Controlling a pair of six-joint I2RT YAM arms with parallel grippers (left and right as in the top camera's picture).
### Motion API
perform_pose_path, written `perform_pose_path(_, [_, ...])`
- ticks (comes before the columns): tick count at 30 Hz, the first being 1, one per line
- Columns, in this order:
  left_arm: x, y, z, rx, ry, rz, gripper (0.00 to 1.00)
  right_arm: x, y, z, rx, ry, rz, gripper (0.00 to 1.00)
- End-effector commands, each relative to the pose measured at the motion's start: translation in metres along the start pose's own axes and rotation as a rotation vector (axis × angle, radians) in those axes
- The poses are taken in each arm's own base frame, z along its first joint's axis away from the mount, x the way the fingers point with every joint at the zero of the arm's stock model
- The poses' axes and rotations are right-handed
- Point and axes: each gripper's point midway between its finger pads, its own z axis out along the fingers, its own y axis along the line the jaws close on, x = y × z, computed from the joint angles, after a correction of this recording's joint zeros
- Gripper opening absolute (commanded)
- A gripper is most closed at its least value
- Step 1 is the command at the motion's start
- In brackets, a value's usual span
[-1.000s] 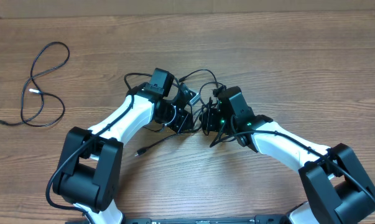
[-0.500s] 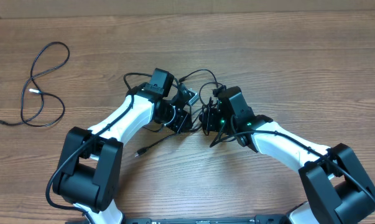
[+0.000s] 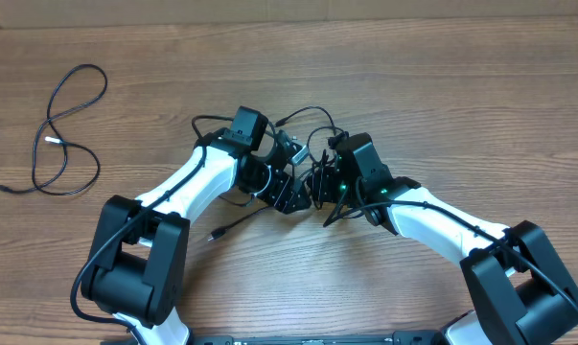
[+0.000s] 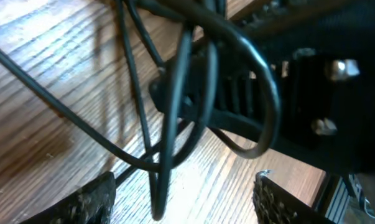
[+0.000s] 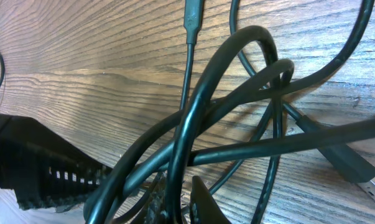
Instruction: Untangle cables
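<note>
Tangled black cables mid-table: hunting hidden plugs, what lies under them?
Bare brown wooden table shows beneath the tangled thin black cables, two black plugs lying on it. Overhead, the white robot arms cover part of the bundle; anything there is hidden.

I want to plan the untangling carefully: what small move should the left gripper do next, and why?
Probably close the left gripper on a strand of the tangled cables. Its jaws stand open with strands running between them, while the right gripper is shut on the same tangle, so a second hold seems needed before pulling apart.
</note>
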Motion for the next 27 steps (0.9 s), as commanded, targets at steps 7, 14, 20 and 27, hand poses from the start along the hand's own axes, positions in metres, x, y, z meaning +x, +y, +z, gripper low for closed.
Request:
perform_pose_path(7, [-0.005, -0.009, -0.002, 0.036, -0.026, -0.007, 0.89, 0.002, -0.002, 0.002, 0.008, 0.001, -0.001, 0.08])
perform_pose_path(14, [-0.015, -0.008, -0.001, 0.028, -0.058, -0.065, 0.88, 0.002, -0.002, 0.002, 0.01, 0.004, 0.0, 0.08])
perform_pose_path(20, [-0.014, -0.006, 0.002, -0.006, -0.048, -0.066, 0.81, 0.002, -0.002, 0.002, 0.01, 0.004, 0.0, 0.11])
perform_pose_path(27, [-0.019, -0.01, 0.007, -0.019, -0.058, -0.057, 0.75, 0.002, -0.002, 0.002, 0.01, 0.004, 0.0, 0.11])
